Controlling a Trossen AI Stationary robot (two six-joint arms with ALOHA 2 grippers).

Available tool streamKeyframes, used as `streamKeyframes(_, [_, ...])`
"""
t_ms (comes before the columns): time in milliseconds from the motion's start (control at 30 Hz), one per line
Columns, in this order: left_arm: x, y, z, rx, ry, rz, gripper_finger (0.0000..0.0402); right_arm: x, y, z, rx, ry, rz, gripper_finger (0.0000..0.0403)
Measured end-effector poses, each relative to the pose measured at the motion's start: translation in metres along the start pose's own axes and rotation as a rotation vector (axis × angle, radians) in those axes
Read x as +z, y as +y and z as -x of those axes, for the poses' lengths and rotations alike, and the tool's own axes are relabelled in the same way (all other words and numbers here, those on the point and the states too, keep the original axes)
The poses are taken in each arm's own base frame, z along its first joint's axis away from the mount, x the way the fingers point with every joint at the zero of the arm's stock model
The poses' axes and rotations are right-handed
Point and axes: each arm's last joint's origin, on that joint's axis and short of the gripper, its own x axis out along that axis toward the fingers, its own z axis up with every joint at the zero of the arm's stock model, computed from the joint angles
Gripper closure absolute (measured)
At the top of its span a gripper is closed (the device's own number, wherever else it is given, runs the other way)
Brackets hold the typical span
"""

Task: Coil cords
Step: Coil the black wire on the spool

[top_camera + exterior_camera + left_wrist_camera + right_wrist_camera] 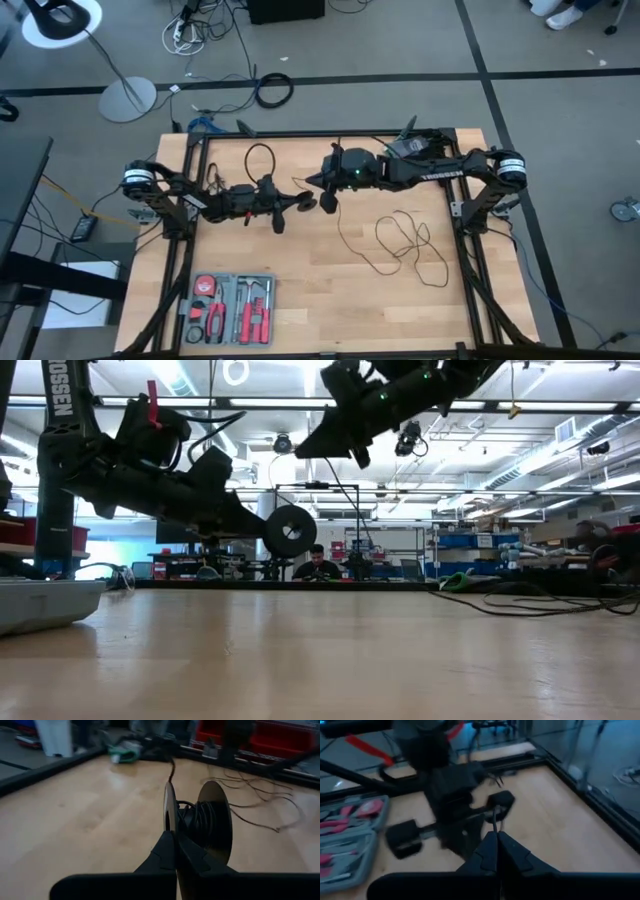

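The cord is a thin black wire. Part of it is wound on a small black spool (pixel 197 820) with two round flanges, and the rest lies in loose loops (pixel 402 240) on the table's right half. My left gripper (pixel 174 837) is shut on the spool, held above the table's middle (pixel 290 210). My right gripper (pixel 495 837) stands just right of the spool (pixel 325 197), higher up (pixel 352 455), shut on the wire. A strand (pixel 345 510) hangs from it toward the table. My left gripper pinches one flange of the spool at its rim (pixel 169 822) between its two fingers. The fingers come nearly level from the table's left. The spool is lifted clear of the table, its flanges on edge (pixel 290 530). My right gripper pinches the thin wire (pixel 494 817) between its fingertips, a single strand. The fingers slant down from the table's right. The wire runs on from the fingers toward the spool, and its other part hangs slack to the loops on the table.
An open grey tool case (pixel 230 308) lies at the near left edge. A black cable loop (pixel 260 160) lies at the far left inside the frame. Black frame rails (pixel 330 133) border the table. More cables (pixel 540 600) rest on the right side.
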Motion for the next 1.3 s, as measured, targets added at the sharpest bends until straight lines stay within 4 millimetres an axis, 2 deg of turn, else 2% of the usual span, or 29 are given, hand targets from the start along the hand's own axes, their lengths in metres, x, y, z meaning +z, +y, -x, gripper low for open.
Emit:
streamKeyframes(167, [0.003,0.002,0.000,0.083,-0.044,0.031,0.0401,-0.003,0.017,-0.002,0.034,0.001,0.026,0.0403])
streamKeyframes(333, [0.008,0.001,-0.002,0.078,-0.079,0.079,0.0401,-0.010,0.021,-0.014,0.031,-0.006,0.033,0.0403])
streamKeyframes(500, [0.017,0.000,-0.002,0.058,-0.164,0.120,0.0401,-0.035,0.024,-0.036,0.040,0.062,0.027,0.0403])
streamKeyframes(700, [0.023,-0.001,-0.001,0.041,-0.228,0.148,0.0401,-0.053,0.030,-0.045,-0.011,0.128,0.023,0.0403])
streamKeyframes(900, [0.024,-0.003,0.000,0.001,-0.236,0.148,0.0401,-0.066,0.031,-0.041,-0.151,0.249,0.014,0.0403])
streamKeyframes(1067, [0.024,-0.003,0.000,-0.032,-0.230,0.162,0.0401,-0.077,0.025,-0.030,-0.306,0.387,-0.006,0.0403])
streamKeyframes(1300, [0.013,-0.002,-0.002,-0.001,-0.114,0.103,0.0401,-0.060,0.023,-0.005,-0.393,0.381,-0.011,0.0403])
